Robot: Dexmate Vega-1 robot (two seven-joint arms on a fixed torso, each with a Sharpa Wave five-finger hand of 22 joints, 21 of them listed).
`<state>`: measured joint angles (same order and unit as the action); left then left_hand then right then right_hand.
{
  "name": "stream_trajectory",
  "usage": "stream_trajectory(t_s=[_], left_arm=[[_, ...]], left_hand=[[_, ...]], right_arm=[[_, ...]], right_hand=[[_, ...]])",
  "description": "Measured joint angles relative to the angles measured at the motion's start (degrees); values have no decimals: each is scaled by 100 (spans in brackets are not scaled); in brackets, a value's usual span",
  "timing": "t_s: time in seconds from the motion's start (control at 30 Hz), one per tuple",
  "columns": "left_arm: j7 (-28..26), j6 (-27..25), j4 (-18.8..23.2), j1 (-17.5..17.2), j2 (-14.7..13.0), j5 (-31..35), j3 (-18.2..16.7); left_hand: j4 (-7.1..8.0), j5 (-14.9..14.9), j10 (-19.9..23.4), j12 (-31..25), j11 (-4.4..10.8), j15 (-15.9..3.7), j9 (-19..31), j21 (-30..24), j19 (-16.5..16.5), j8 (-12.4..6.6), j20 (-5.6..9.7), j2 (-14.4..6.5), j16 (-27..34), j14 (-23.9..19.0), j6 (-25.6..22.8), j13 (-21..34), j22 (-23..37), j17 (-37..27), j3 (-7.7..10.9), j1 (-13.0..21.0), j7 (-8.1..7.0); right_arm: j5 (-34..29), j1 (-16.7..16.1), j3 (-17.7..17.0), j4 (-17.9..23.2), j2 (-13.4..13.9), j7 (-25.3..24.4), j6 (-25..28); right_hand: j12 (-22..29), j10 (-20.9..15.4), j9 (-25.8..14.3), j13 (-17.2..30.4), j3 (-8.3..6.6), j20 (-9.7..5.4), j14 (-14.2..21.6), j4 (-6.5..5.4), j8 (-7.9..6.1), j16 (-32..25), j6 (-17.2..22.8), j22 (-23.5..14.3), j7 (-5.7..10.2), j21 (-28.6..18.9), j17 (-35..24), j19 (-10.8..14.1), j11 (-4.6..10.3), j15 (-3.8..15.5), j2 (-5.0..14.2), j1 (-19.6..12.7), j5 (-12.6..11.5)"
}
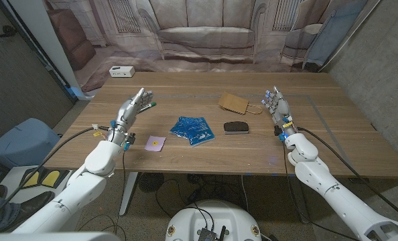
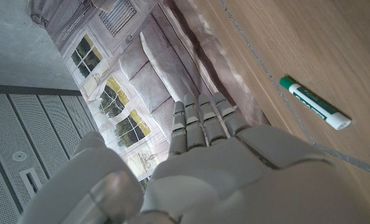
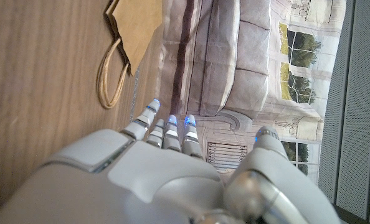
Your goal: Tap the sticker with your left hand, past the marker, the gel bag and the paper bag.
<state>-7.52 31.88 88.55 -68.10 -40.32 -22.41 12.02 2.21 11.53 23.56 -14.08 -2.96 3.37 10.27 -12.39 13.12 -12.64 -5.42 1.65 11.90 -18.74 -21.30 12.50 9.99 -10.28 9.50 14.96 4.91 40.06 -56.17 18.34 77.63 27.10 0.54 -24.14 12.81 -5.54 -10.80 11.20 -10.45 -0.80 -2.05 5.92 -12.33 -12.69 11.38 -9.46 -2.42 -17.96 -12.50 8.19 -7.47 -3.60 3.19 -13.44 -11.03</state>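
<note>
Hovering with fingers straight and holding nothing near the marker point(image 1: 150, 105), the left hand point(image 1: 133, 107) has yet to reach the sticker point(image 1: 156, 142), lying nearer the robot, left of the gel bag point(image 1: 192, 128), so it must draw back and descend.

Head camera looks down across the table point(image 1: 206, 157); each wrist camera peers close along its own hand, sharing the tabletop and sofa backdrop point(image 1: 206, 30)
</note>
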Motion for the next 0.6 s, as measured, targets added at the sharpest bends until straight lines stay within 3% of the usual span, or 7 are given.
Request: stream_trajectory(t_s=[0.6], left_arm=[[-69, 169, 165, -514, -92, 53, -293]], left_hand=[[-23, 0, 71, 0, -10, 2, 0, 0, 142, 0, -25, 0, 0, -105, -105, -26, 0, 1, -24, 0, 2]], right_arm=[[-111, -87, 37, 150, -18, -214, 17]], right_hand=[[0, 1, 1, 0, 0, 0, 0, 0, 0, 0, -2, 0, -2, 46, -1, 0, 0, 1, 0, 0, 0]])
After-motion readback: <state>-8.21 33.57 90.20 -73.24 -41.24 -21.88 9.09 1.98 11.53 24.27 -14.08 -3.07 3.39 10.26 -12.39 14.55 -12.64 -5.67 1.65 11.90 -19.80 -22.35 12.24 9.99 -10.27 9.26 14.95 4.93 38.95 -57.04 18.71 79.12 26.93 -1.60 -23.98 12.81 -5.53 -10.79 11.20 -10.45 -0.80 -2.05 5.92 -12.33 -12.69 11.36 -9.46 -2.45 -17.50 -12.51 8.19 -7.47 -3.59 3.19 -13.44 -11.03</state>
